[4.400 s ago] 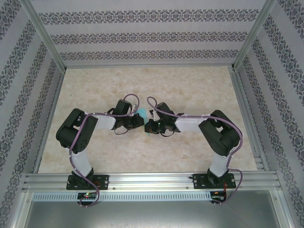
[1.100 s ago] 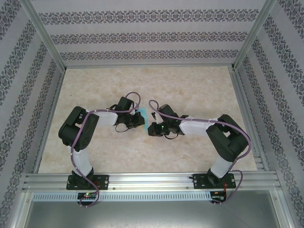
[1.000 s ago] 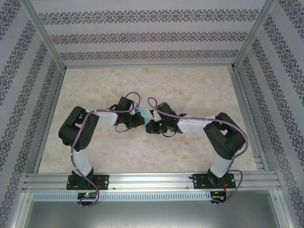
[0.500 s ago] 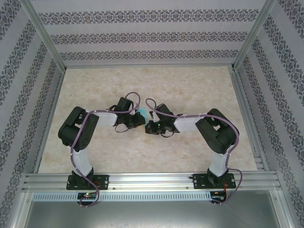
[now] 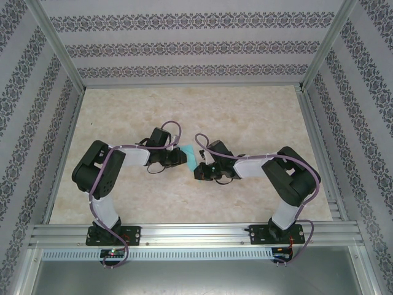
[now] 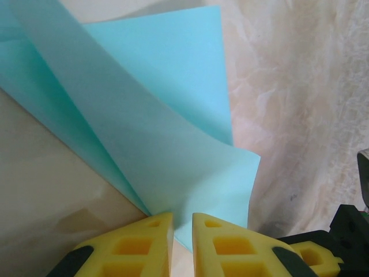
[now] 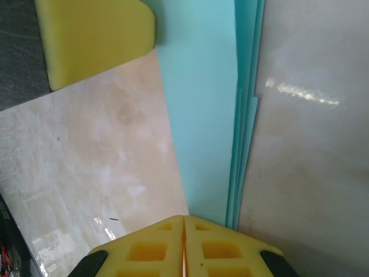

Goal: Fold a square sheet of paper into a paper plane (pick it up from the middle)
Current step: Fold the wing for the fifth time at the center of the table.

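- Top external view, table [image 5: 258,117]: a pale marbled surface. Both arms [image 5: 116,166] reach inward, and their wrists meet near the table's middle.
- Sheet of paper [image 5: 190,155]: light blue and folded into several layers. It sits at the table's middle, bridging the two wrists, and lies on the table top, with only loose flaps rising.
- Left gripper [image 6: 182,226]: just left of the table's middle.
  - Its yellow fingers stand a narrow slit apart, and the folded corner of the sheet runs down into that slit.
  - The flaps fan up and away from the jaws.
  - Whether the corner is pinched or let go cannot be told.
- Right gripper [image 7: 184,224]: just right of the table's middle, slightly nearer the arm bases.
  - Its fingers are clenched flush together.
  - The sheet runs straight ahead from the fingertips as a narrow strip, its long axis in line with the fingers and its stacked edges to their right.
  - The near end meets the tips, but whether a layer is nipped cannot be told.
- Deciding relation: the strip's long axis spans from one pair of jaws to the other, so each arm sits at one end and neither is clearly nearer. The next crease probably depends on one end staying fixed while the other is worked.
- Writing: no brand, label or legible text appears on the sheet, the fingers or the table.
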`<state>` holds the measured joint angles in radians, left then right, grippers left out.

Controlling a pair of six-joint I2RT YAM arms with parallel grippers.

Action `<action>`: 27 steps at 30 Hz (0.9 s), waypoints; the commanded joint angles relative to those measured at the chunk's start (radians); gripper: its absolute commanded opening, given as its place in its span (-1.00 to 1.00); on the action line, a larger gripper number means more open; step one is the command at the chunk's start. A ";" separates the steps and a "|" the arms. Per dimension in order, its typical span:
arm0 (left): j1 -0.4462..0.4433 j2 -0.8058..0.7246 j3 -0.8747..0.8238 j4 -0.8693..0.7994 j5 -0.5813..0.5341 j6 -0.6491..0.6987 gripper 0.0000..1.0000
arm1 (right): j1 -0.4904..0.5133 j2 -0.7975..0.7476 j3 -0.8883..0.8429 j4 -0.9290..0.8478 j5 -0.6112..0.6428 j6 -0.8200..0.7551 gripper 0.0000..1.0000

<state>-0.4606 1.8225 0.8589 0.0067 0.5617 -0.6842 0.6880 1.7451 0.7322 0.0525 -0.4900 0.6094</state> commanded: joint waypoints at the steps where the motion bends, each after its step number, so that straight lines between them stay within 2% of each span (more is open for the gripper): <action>1: -0.003 0.021 0.025 -0.012 -0.023 0.028 -0.64 | -0.001 0.029 -0.021 -0.154 0.004 -0.025 -0.81; 10: -0.003 0.033 0.051 -0.072 -0.046 0.025 -0.68 | -0.005 0.013 0.031 -0.187 0.004 -0.038 -0.80; 18: -0.049 0.081 0.136 -0.269 -0.155 0.052 -0.66 | -0.008 -0.018 0.125 -0.128 -0.005 0.041 -0.79; 27: -0.051 0.085 0.140 -0.302 -0.185 0.050 -0.70 | -0.023 0.048 0.161 -0.100 0.080 0.095 -0.79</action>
<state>-0.5053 1.8668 1.0027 -0.2119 0.4576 -0.6579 0.6781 1.7554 0.8837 -0.0589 -0.4545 0.6807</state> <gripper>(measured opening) 0.150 0.107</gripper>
